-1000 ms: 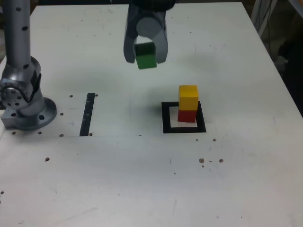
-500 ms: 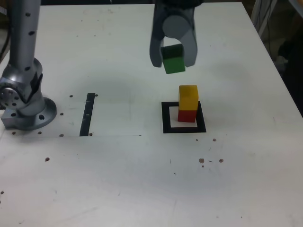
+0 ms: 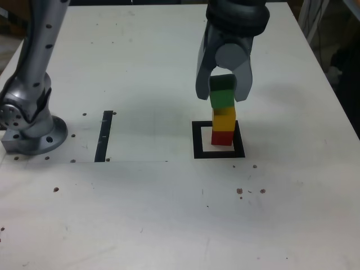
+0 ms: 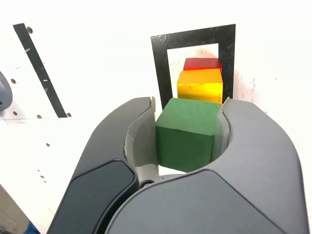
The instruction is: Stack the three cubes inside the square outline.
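A red cube [image 3: 222,138] stands inside the black square outline [image 3: 198,140], toward its right side in the exterior view, with a yellow cube [image 3: 224,119] on top of it. My gripper [image 3: 223,93] is shut on the green cube [image 3: 222,91], which hangs right over the yellow cube; whether the two touch I cannot tell. The wrist view shows the green cube [image 4: 186,133] clamped between the grey fingers [image 4: 124,141], with the yellow cube [image 4: 200,85], the red cube [image 4: 202,63] and the square outline [image 4: 160,63] beyond it.
The arm's grey base [image 3: 25,121] stands at the exterior view's left. A narrow black strip [image 3: 104,136] lies between the base and the outline. Small dark specks dot the white table [image 3: 169,208].
My gripper has carried the green cube toward the exterior view's right and down, from beside the stack to directly above the yellow cube.
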Robot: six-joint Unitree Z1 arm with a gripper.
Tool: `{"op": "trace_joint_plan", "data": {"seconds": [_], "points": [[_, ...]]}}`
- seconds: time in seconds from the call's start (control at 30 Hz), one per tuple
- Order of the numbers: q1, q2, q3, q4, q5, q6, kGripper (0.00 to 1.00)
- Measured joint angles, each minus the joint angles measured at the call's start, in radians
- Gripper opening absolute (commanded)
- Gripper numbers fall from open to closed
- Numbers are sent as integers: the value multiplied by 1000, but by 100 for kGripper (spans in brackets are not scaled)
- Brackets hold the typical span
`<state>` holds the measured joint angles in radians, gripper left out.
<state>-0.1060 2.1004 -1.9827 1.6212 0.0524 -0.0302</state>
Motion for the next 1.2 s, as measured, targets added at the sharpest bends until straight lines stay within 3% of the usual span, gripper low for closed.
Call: {"op": "trace_joint_plan", "data": {"seconds": [0.33,0.7,1.2], "points": [[-1,25,-5,0,-11,3,26],[-1,41,-11,0,-10,21,49],[2,41,-8,0,8,22,65]]}}
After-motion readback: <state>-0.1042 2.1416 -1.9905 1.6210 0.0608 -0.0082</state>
